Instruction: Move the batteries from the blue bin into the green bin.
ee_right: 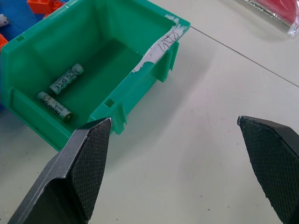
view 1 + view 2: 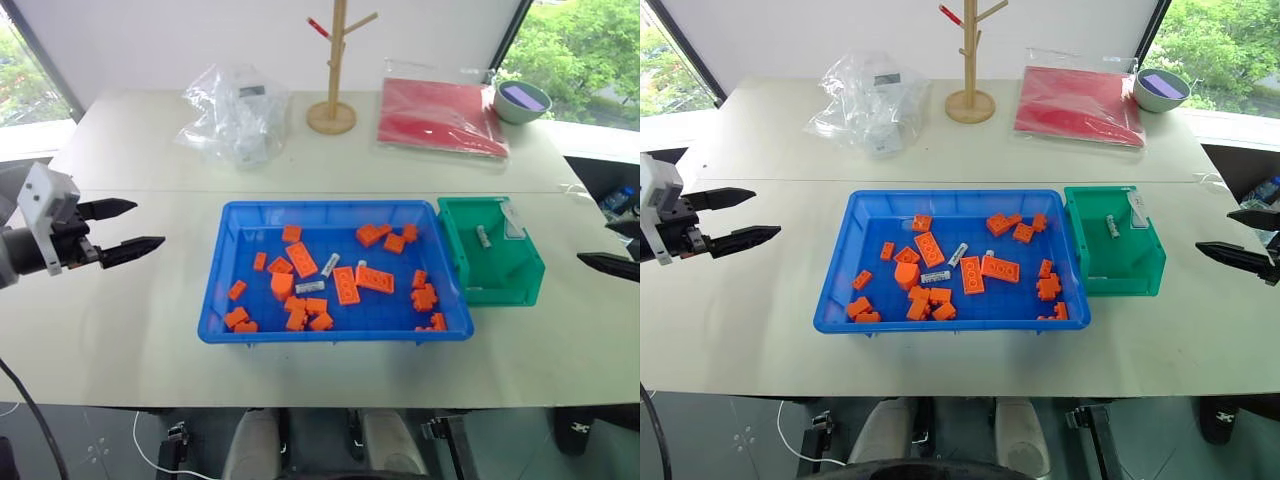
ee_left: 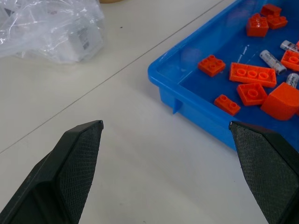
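Batteries [image 2: 330,264] lie loose among orange bricks [image 2: 301,259] near the middle of the blue bin [image 2: 218,290], which sits on the pale desk [image 2: 120,340] in the head views, its right end touching the green bin [image 2: 530,285]. Two more batteries show inside the green bin. Left gripper [image 2: 128,227] hangs over bare desk well left of the blue bin, its fingers spread and holding nothing; right gripper [image 2: 1238,236] hangs right of the green bin, likewise spread and empty. Farther back on the desk stand a crumpled plastic bag [image 2: 233,112], a wooden peg stand [image 2: 333,70], a red folder [image 2: 438,113] and a grey bowl [image 2: 520,101]. From the left wrist, the two black fingers [image 3: 77,158] stand wide apart above the desk, with a corner of the blue bin, bricks and three batteries beyond them and the bag off to one side. From the right wrist, the spread fingers [image 1: 88,158] frame bare desk just beside the green bin, where two batteries [image 1: 67,79] lie near each other on its floor; a torn white label [image 1: 161,49] clings to its rim.
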`<state>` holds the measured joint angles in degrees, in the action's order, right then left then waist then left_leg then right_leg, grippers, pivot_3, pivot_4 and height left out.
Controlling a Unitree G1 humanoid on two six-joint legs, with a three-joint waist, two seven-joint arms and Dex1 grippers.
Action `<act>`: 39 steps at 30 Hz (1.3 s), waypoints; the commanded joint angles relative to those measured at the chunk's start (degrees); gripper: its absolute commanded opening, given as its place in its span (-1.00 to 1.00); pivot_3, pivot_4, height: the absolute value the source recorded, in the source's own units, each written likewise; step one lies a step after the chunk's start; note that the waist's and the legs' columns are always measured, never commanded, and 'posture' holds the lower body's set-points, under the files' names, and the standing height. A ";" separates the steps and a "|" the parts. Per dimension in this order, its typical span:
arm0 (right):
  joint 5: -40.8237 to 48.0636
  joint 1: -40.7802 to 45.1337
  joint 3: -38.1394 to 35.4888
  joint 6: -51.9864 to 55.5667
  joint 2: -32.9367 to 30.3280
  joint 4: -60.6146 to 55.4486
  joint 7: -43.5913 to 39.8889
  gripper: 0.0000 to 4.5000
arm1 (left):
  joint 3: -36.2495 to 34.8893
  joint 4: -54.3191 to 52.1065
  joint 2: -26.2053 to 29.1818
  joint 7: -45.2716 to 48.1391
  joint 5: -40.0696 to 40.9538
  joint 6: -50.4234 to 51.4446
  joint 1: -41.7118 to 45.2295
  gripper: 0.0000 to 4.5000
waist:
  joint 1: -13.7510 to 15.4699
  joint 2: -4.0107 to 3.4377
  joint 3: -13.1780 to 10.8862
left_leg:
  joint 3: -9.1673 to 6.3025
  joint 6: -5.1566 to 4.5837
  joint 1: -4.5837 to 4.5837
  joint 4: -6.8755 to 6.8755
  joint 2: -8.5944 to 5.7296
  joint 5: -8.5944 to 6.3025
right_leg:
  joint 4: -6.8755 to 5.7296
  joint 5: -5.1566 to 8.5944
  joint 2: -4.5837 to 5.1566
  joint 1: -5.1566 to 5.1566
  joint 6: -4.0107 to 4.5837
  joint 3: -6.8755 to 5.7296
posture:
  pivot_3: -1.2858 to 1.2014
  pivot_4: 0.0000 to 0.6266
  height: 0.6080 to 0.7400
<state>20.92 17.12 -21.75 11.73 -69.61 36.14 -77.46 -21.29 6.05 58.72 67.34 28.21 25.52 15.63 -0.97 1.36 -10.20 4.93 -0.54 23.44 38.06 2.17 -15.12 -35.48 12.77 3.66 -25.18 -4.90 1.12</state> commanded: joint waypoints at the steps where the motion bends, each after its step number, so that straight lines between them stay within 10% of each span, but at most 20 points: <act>1: 0.05 0.84 -1.08 -1.41 -0.32 0.88 -0.23 0.98 | -1.07 -0.39 1.08 -0.37 -1.12 -3.32 0.94 1.00 | 0.00 0.00 0.00 | 0.00 0.00 0.00 0.00 0.00 0.00 | 0.00 0.00 0.00 0.00 0.00 0.00 | 0.03 -0.52 0.93; 24: -0.59 21.66 7.63 2.36 1.41 -1.06 -2.47 0.98 | 1.33 -12.41 0.36 2.76 6.78 5.96 1.98 1.00 | -0.27 -0.08 -0.05 | 0.04 0.01 -0.04 0.04 -0.12 0.01 | -0.12 -0.01 -0.03 -0.02 -0.01 0.08 | 0.03 -0.52 0.93; 39: 0.35 33.02 32.93 25.63 30.68 -39.14 7.26 0.98 | 11.07 -25.21 0.00 5.53 5.12 2.91 0.41 1.00 | 0.32 -0.05 -0.05 | -0.01 0.03 0.06 0.14 -0.17 0.03 | -0.64 0.00 -0.09 -0.20 -0.01 -0.04 | 0.03 -0.52 0.93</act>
<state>21.44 48.61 10.96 36.31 -39.31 -0.98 -71.83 -9.98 -17.73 58.13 72.62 34.15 29.98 16.05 -0.64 1.31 -10.25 4.92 -0.51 23.51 38.22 1.98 -15.09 -36.11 12.77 3.59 -25.37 -4.91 1.08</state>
